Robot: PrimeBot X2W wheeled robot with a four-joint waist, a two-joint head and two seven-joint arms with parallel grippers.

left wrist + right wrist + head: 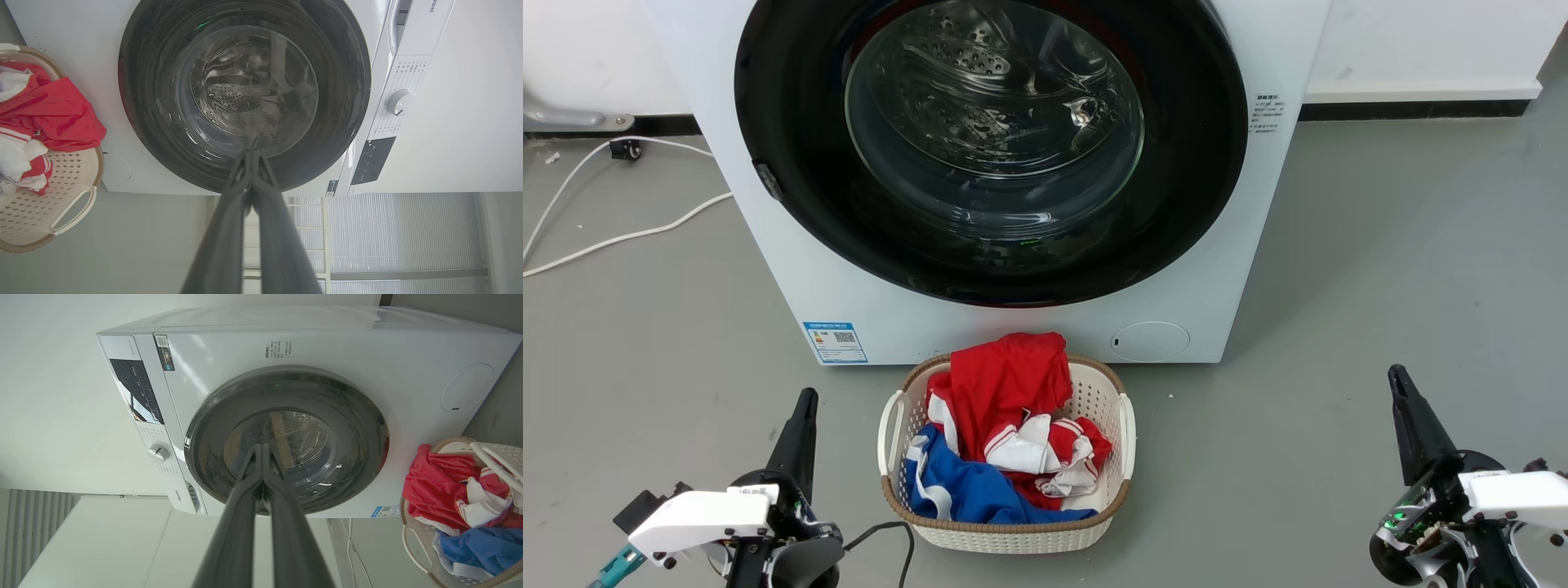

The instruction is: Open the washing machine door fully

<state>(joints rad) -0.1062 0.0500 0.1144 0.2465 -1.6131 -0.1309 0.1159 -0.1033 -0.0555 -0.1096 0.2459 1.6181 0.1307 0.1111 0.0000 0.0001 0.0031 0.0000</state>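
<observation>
The white washing machine stands straight ahead on the grey floor. Its round glossy black door lies flush against the front, closed, with the steel drum showing through the clear glass bowl. My left gripper rests low at the left, fingertips together, holding nothing, well short of the machine. Low at the right, my right gripper is likewise shut and empty. In the left wrist view the door lies beyond the shut gripper; in the right wrist view the door sits behind the shut gripper.
A cream laundry basket with red, white and blue clothes sits on the floor right before the machine, between my arms. White cables trail over the floor at the left. The machine's control dial and dark panel are on its upper front.
</observation>
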